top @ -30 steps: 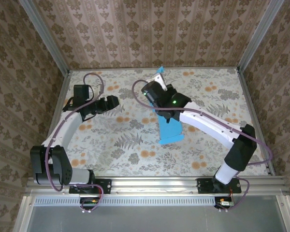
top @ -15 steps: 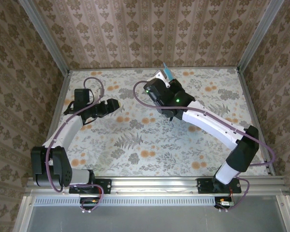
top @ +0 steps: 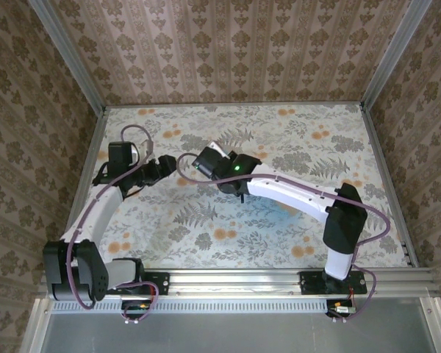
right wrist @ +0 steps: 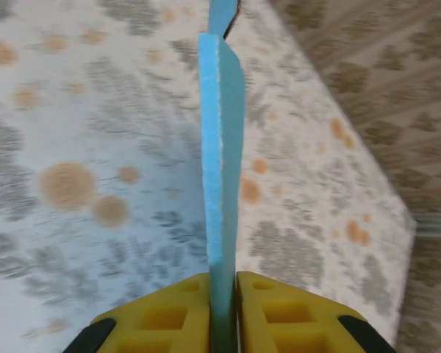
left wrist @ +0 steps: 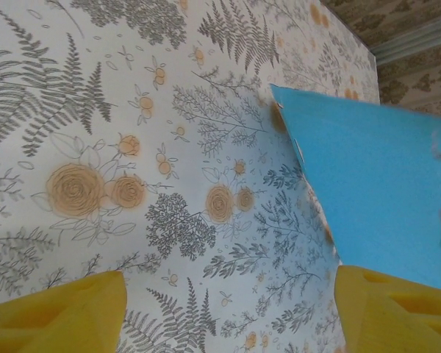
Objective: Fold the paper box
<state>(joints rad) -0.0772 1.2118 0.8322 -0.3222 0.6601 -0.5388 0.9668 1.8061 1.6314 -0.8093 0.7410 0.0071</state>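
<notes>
Paper box [right wrist: 222, 162] up off table, edge-on, turquoise card pinched by one edge between pads of right gripper [right wrist: 222, 298]. Just swung it down and a little to the left. Now it hangs just ahead of left gripper [left wrist: 228, 309], jaws wide, holding nothing. I read this as set-up for two-handed crease, no fold made yet. Floral tablecloth [top: 301, 140] underneath, patterned wallpaper walls [top: 228, 51] all round.
</notes>
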